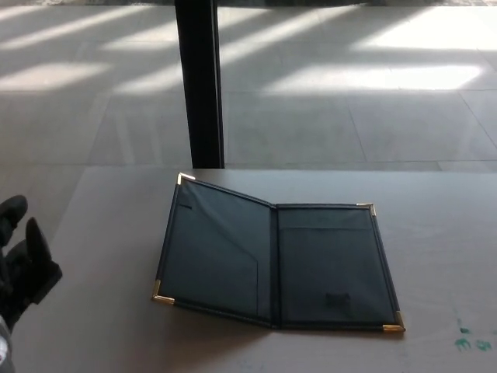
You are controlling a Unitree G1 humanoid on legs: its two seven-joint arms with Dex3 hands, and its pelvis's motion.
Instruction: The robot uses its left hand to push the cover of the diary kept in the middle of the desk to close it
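Open diary (276,264) mid-desk (109,326), left cover (213,252) tilted up — dark post (199,81) behind, green marks (472,340) at right. Left hand (22,260) at desk's left edge, well apart, fingers seemingly spread, holding nothing — nothing between.

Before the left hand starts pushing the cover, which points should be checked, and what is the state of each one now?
1. Diary lies open on the desk, left cover raised a little: ok.
2. Left hand in view, at the picture's left edge, apart from the diary: ok.
3. Left hand holds nothing, fingers apart: ok.
4. Desk between the hand and the left cover is bare: ok.
5. Hand touching the cover: not ok, not yet.
6. Right hand out of the way: cannot tell, it does not show.
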